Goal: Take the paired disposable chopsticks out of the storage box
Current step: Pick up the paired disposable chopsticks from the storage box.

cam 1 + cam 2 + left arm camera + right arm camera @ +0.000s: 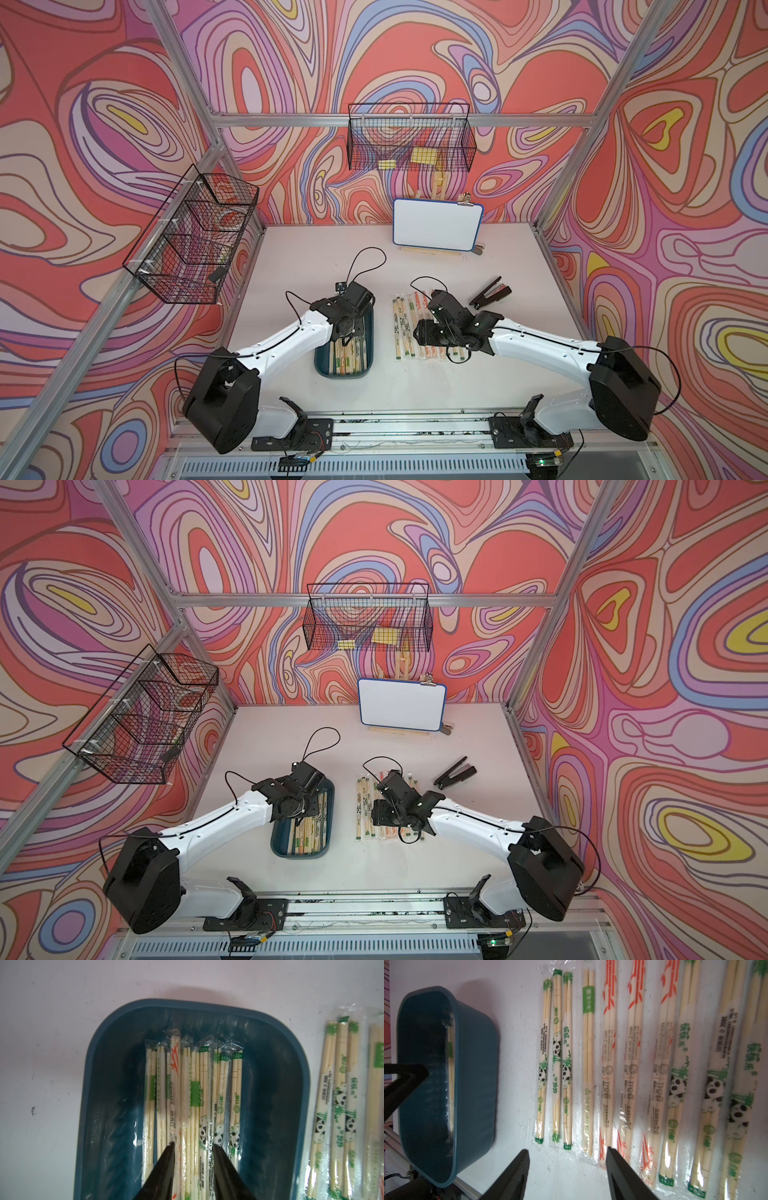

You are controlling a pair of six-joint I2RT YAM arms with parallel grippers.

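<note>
The storage box (345,376) (299,854) (187,1004) (475,1064) is a dark teal tray on the table's near left. It holds several paired disposable chopsticks (347,359) (195,1095) in clear sleeves, lying side by side. My left gripper (193,1145) (347,338) reaches down into the box. Its jaws stand apart on either side of about three sleeved pairs, fingertips (171,1147) still above the sleeves. More sleeved chopstick pairs (401,328) (363,808) (633,1064) lie in a row on the table right of the box. My right gripper (567,1149) (419,332) hangs open over their near ends, holding nothing.
A black stapler-like tool (490,293) lies right of the chopstick row. A small whiteboard (437,224) stands at the back of the table. Black wire baskets hang on the back wall (409,137) and the left frame (195,237).
</note>
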